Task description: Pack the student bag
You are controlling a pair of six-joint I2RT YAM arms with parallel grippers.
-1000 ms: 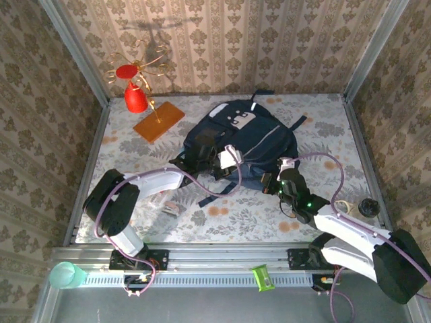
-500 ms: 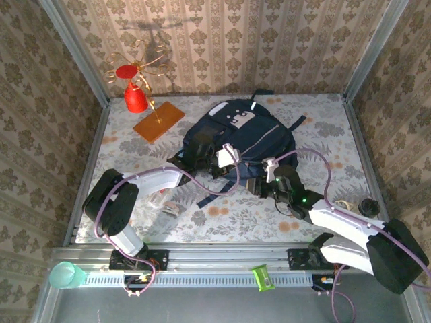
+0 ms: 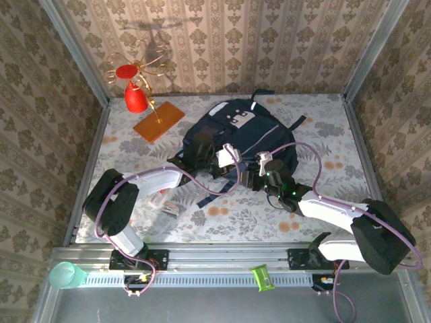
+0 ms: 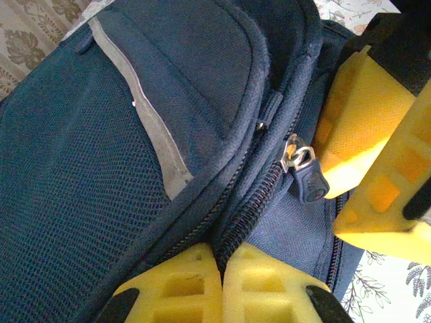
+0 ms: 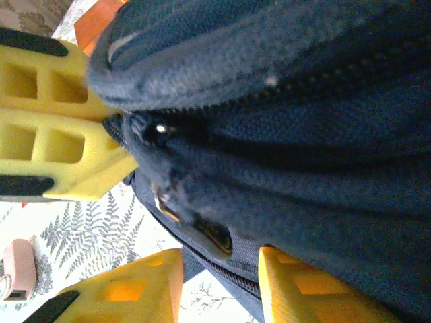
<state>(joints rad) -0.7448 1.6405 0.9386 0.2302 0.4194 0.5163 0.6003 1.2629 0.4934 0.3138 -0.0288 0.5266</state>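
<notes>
The student bag point(image 3: 246, 134), a dark navy backpack with a white patch, lies at the middle back of the table. My left gripper point(image 3: 224, 159) is at its near edge, with the yellow fingers point(image 4: 182, 286) shut on the zip seam of the bag point(image 4: 101, 168). A dark zip pull point(image 4: 306, 180) hangs just beyond them. My right gripper point(image 3: 260, 176) has come in beside it and stands open. Its fingers point(image 5: 131, 293) sit on either side of the bag's lower edge point(image 5: 283, 141), just below the zip pull point(image 5: 214, 234) and not touching it.
A red cone with a wire ornament point(image 3: 137, 94) and an orange board point(image 3: 159, 121) stand at the back left. Small items point(image 3: 168, 206) lie by the left arm. A black round object point(image 3: 367, 206) sits at the right edge. A pink item point(image 5: 17, 269) lies on the table.
My right gripper has swung left to the bag's near edge beside the left gripper, and its jaws have opened. The left gripper has kept its hold.
</notes>
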